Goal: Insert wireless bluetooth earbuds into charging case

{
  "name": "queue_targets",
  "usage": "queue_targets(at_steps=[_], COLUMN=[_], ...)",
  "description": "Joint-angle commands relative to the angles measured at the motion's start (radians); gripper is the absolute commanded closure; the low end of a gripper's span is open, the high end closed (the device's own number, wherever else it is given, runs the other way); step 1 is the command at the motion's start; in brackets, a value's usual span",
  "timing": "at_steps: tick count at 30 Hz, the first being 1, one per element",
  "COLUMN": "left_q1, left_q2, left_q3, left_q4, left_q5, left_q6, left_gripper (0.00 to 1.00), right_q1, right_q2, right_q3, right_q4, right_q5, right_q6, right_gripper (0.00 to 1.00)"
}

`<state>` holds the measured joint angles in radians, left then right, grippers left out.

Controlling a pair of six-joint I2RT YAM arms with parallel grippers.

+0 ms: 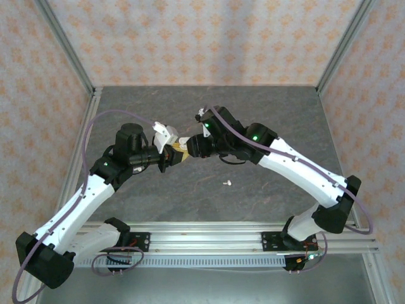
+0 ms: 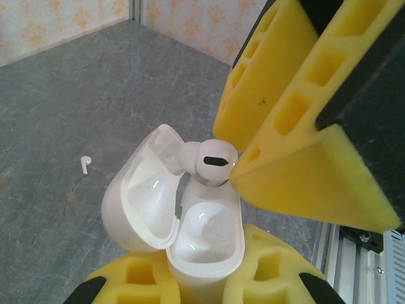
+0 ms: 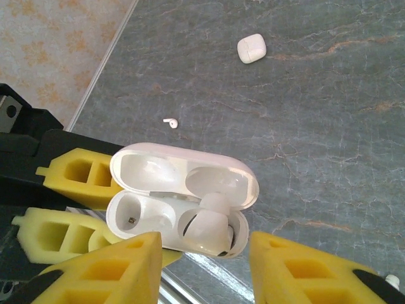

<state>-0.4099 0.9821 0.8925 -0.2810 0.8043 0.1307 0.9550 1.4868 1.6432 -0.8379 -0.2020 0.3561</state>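
Grey, stone-veined table (image 1: 266, 190), enclosed on three sides by cream wallpaper (image 1: 190, 38) with an orange motif; a metal rail (image 1: 209, 235) runs along the near edge.

1. One white glossy earbud (image 3: 205, 231): its stem is down in one well of the charging case and its head stands proud of the rim, not fully sunk.

2. One white charging case (image 3: 190, 174): held over the middle of the table with its lid hinged open and tipped back. It has two wells. One holds item 1, and the other shows its bare bottom with a small dark contact. Both lid hollows are bare.

3. The left gripper (image 2: 202, 273): its yellow fingers are clamped on the lower body of the charging case, one on each side.

4. The right gripper (image 3: 205, 247): its yellow fingers are spread wider than the earbud and flank it. In the left wrist view one fingertip (image 2: 243, 174) touches the earbud's head while the other stands off, so nothing is pinched.

5. One loose earbud (image 1: 228, 183): lying on its side on the table, between the middle and the near edge, well apart from the charging case.

6. One second case (image 3: 251, 48): white and rounded, with its lid shut, resting on the table beyond the loose earbud in the right wrist view. Its contents cannot be told.
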Motion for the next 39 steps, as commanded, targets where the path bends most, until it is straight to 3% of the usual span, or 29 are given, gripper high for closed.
queue_targets(at_steps=[1,12,17,22,33,39], left_q1=[0.003,0.001,0.000,0.000,0.001,0.002], left_q2=[-0.023,-0.025,-0.028,-0.037,-0.043,-0.034], left_q3=[-0.010,-0.008,-0.008,-0.007,0.011,0.027], left_q4=[0.041,0.032,0.024,0.006,-0.028,-0.019], left_q5=[0.033,0.041,0.055,0.079,0.192,0.264], left_q6=[-0.005,0.009,0.023,0.044,0.098,0.107], left_gripper=[1.00,1.00,1.00,1.00,1.00,1.00], right_q1=[0.003,0.001,0.001,-0.010,-0.025,-0.025], right_q2=[0.015,0.057,0.055,0.024,-0.028,-0.037], right_q3=[0.046,0.095,0.102,0.089,0.097,0.085], right_q4=[-0.021,-0.077,-0.105,-0.115,-0.186,-0.188], right_q5=[0.013,0.048,0.084,0.093,0.004,-0.116], right_q6=[0.000,-0.016,-0.035,-0.075,-0.300,-0.439], right_gripper=[0.60,0.65,0.84,0.93,0.97,0.97])
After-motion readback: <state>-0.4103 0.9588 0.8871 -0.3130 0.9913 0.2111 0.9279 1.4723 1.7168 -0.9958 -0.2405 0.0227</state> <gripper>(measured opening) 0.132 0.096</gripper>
